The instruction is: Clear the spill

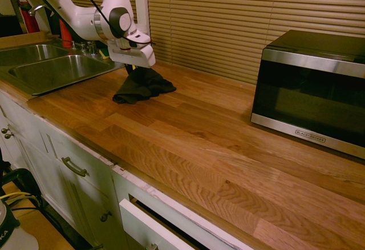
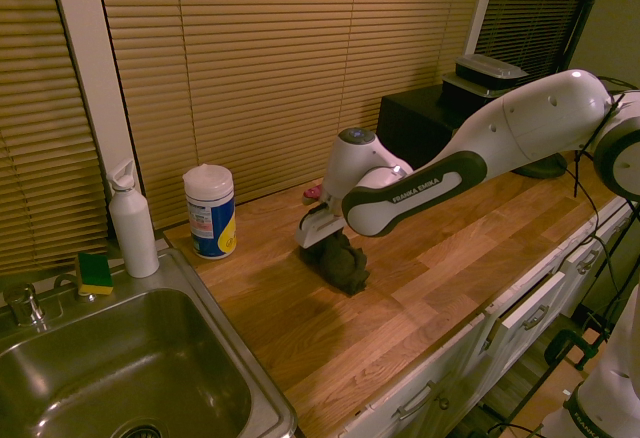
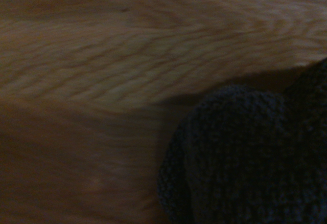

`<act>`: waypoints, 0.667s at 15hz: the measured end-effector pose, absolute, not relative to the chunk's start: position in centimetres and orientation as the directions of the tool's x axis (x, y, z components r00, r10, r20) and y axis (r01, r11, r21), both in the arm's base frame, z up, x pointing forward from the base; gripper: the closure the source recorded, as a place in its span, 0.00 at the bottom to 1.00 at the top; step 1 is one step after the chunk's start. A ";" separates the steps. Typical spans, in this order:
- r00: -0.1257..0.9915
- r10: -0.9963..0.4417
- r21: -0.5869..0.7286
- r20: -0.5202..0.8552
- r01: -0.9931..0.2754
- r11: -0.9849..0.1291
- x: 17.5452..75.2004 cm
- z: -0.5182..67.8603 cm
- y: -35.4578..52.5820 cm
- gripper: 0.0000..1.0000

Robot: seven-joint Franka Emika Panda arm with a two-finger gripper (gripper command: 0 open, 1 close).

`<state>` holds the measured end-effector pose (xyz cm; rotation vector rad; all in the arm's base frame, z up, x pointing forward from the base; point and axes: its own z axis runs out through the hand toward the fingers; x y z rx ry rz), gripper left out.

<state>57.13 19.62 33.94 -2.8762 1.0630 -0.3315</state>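
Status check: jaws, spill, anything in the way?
White gripper shut on dark cloth rag, rag down on wooden counter. No spill visible. Wipes canister beside, clear of path.

Warm wooden butcher-block countertop, stainless steel double sink at one end, black and steel microwave at the other. By the sink: white wipes canister, white spray bottle, yellow-green sponge. Beige slatted blinds behind.

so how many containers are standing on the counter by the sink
2: a white spray bottle at the sink's back corner next to the sponge, and a wipes canister just beyond it toward the dark cloth. The arm hides them in the first exterior view.
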 end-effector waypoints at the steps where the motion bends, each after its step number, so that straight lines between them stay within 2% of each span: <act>1: 0.748 -0.638 -0.123 0.182 -0.626 -0.770 56.5 33.9 21.3 1.00; 10: 0.794 -0.586 -0.115 0.162 -0.574 -0.810 55.7 33.7 31.5 1.00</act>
